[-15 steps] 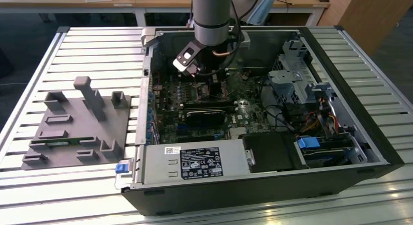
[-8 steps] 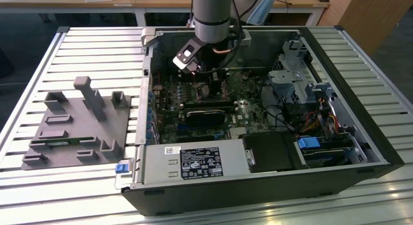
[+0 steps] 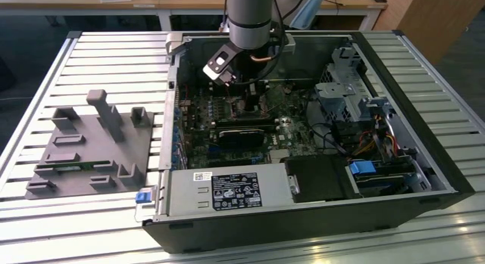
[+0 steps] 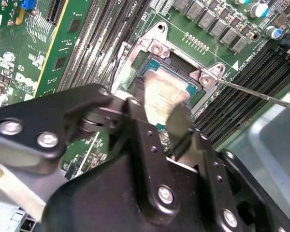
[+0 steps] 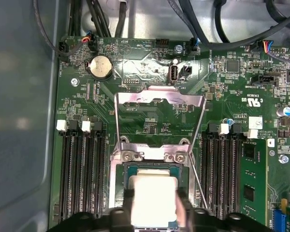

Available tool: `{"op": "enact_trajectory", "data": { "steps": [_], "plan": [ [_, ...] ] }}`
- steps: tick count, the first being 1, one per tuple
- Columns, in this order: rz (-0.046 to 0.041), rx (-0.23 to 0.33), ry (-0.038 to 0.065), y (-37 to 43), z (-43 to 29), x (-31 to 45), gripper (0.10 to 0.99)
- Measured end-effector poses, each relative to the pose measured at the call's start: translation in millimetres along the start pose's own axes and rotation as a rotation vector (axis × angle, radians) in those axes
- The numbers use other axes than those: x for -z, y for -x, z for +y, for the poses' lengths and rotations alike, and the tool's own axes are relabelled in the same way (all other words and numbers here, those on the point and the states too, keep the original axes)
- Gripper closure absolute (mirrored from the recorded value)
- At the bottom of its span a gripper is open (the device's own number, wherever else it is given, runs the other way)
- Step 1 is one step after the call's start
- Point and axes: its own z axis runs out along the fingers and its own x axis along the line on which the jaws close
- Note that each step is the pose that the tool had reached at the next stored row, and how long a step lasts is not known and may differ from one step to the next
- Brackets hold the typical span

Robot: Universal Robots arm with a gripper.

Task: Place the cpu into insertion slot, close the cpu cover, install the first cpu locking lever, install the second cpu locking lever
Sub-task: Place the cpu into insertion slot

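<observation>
One end effector (image 5: 154,218), clamped on the cpu (image 5: 153,198) directly over the insertion slot (image 5: 150,166). One cpu cover (image 5: 135,96), swung open. Exterior view: arm (image 3: 250,14) at the 11 o'clock of the computer case (image 3: 303,230).

In the exterior view an open computer case (image 3: 303,233) is lying on a slatted metal table (image 3: 91,235), with a grey fixture plate (image 3: 87,147) sitting at nine o'clock from it. Inside, a silver power supply (image 3: 227,191) is occupying the six o'clock edge and a drive cage (image 3: 341,96) is standing toward two o'clock. In the first wrist view a coin cell battery (image 5: 100,66) is sitting on the green motherboard (image 5: 150,63).
</observation>
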Motion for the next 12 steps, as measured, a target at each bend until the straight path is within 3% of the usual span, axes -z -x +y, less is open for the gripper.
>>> {"op": "enact_trajectory", "data": {
  "steps": [1,2,4,5,7,8,9,12],
  "plan": [
    [-0.0001,0.000,-0.001,0.0,0.1,0.1,0.667],
    [0.0000,0.000,-0.002,0.0,0.1,0.1,0.667],
    [0.0000,0.000,-0.003,0.0,0.1,0.1,0.784],
    [0.0000,0.000,-0.003,0.0,0.1,0.1,0.784],
    [-0.0001,0.000,-0.003,0.0,0.1,0.2,0.902],
    [0.0000,0.000,-0.003,0.0,0.2,0.2,0.902],
    [0.0000,0.000,-0.003,0.0,0.3,0.3,0.961],
    [-0.0002,0.000,-0.003,0.0,0.4,0.9,0.980]
  ]
}}
